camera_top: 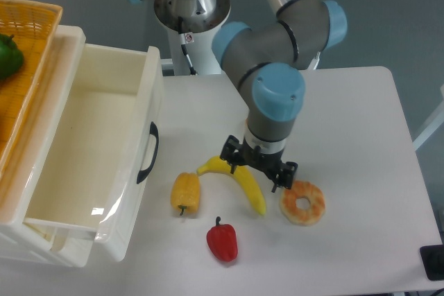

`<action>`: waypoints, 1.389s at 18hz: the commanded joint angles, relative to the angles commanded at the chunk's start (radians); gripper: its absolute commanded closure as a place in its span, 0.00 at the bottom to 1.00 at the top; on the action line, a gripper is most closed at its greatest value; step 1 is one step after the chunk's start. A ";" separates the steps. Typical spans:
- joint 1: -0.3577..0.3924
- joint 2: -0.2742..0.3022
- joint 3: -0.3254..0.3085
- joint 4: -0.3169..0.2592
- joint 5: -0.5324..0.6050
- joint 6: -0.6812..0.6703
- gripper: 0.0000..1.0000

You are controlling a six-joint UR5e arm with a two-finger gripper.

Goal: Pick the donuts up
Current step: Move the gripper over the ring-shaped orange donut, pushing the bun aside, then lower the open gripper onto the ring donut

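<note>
The flat cream-tan ring donut with orange-pink glaze (pixel 302 202) lies face-up on the white surface (pixel 354 129), hole skyward, round with no long axis, right of the yellow banana (pixel 239 179). The black two-finger gripper (pixel 258 170) hovers just beside its upper-left edge, jaws apart, empty.

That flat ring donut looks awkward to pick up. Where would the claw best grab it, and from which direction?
Probably from straight above. The donut lies flat on the table, so its sides offer little height. One finger could drop into the centre hole and the other outside the rim, pinching one band of the ring. The far-right band seems safest, away from the banana on its left. The gripper hangs up-left of it.
</note>
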 joint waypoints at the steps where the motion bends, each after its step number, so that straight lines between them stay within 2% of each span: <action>1: 0.012 -0.005 0.005 0.002 -0.002 0.000 0.00; 3: 0.017 -0.021 0.003 0.012 -0.002 0.002 0.00; 7: 0.026 -0.090 -0.011 0.129 -0.002 -0.003 0.00; 9: 0.040 -0.094 -0.005 0.156 -0.002 -0.003 0.00; 14: 0.081 -0.100 0.008 0.155 0.000 0.005 0.00; 18: 0.118 -0.140 0.054 0.157 -0.002 0.012 0.00; 25: 0.140 -0.186 0.058 0.153 0.002 0.014 0.00</action>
